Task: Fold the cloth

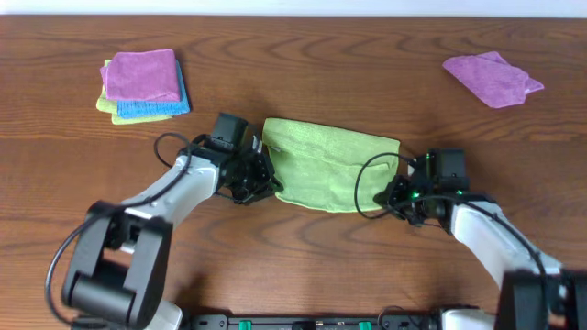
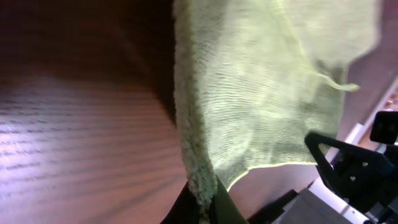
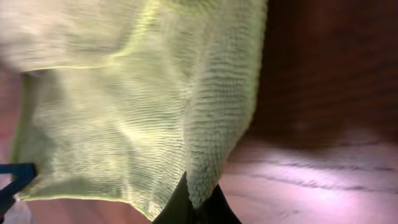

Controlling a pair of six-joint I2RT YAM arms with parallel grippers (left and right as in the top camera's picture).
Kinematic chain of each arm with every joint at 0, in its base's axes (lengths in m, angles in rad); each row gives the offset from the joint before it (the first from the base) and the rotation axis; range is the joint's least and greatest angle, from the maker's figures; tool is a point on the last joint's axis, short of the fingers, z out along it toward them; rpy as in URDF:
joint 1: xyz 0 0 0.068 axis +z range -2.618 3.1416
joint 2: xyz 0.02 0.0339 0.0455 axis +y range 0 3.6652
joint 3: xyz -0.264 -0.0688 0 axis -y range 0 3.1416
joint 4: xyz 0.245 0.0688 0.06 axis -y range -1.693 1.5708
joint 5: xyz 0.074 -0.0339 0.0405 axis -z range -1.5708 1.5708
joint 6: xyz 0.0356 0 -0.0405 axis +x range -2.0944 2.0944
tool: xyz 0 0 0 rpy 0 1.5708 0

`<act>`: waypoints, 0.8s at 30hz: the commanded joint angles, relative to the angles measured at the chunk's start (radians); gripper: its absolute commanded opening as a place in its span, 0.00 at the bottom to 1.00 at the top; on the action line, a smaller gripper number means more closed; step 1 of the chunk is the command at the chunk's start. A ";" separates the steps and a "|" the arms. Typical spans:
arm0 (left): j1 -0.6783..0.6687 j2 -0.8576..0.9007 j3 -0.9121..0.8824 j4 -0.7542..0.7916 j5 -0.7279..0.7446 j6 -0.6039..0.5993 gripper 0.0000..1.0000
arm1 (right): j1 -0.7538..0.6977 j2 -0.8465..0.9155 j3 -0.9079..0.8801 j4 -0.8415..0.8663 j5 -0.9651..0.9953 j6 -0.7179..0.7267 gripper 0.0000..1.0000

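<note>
The lime-green cloth (image 1: 330, 162) hangs stretched between my two grippers over the middle of the table, its top edge bent over. My left gripper (image 1: 266, 174) is shut on the cloth's left edge; in the left wrist view the fuzzy edge (image 2: 199, 155) runs down into the black jaws (image 2: 204, 208). My right gripper (image 1: 396, 192) is shut on the cloth's right edge; in the right wrist view the edge (image 3: 211, 137) ends pinched between the jaws (image 3: 196, 205). The table under the cloth is hidden.
A stack of folded cloths (image 1: 142, 84), purple on blue on yellow-green, lies at the back left. A loose purple cloth (image 1: 492, 78) lies at the back right. The table (image 1: 303, 82) is dark brown wood.
</note>
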 commanded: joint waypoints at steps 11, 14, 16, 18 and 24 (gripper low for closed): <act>0.061 -0.054 0.124 0.321 -0.026 -0.163 0.06 | 0.008 0.045 0.342 0.071 0.071 -0.021 0.01; 0.092 -0.014 0.177 0.350 -0.046 -0.163 0.06 | 0.008 0.139 0.441 0.080 0.071 -0.026 0.01; 0.114 0.028 0.230 0.388 -0.060 -0.164 0.06 | 0.008 0.215 0.521 0.091 0.071 -0.025 0.01; 0.132 0.093 0.315 0.422 -0.064 -0.172 0.06 | 0.010 0.291 0.615 0.095 0.071 -0.025 0.01; 0.135 0.244 0.557 0.421 -0.035 -0.174 0.06 | 0.027 0.392 0.824 0.094 0.074 -0.026 0.01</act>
